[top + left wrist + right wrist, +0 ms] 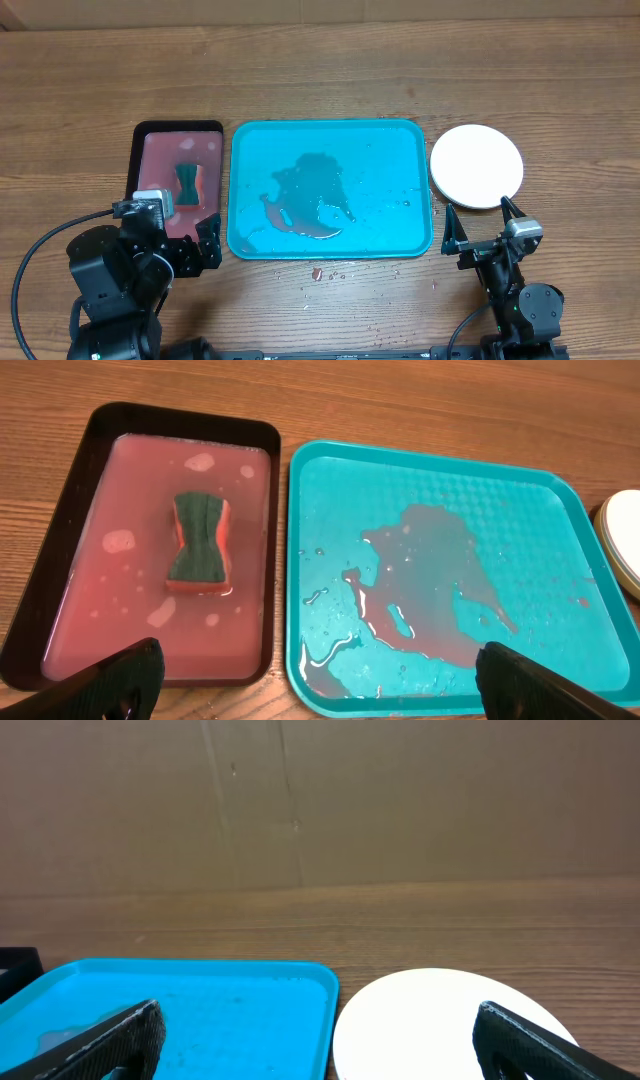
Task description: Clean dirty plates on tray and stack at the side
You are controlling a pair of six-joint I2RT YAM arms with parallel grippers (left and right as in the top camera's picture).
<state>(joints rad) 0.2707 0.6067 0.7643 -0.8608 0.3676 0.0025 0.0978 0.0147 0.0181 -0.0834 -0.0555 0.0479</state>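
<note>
The large turquoise rectangular plastic tray [390, 150] holds no plates, only a pinkish puddle [315, 195] across its floor. The round shallow plastic plates [477, 166] sit just right of the tray's right rim, showing from above as one white disc; how many lie beneath I cannot tell. Left of the tray stands a black-rimmed tray of pinkish water [137, 160] with a green-topped pinkish-orange sponge [187, 180] in it. The left gripper [203, 248] hangs near the tray's near left corner, jaws spread and empty. The right gripper [476, 212] hovers at the near edge of the plates, jaws wide apart and empty. The plates look light, stiff and probably wet and slick. A pinch across the rim's edge seems the safest hold.
</note>
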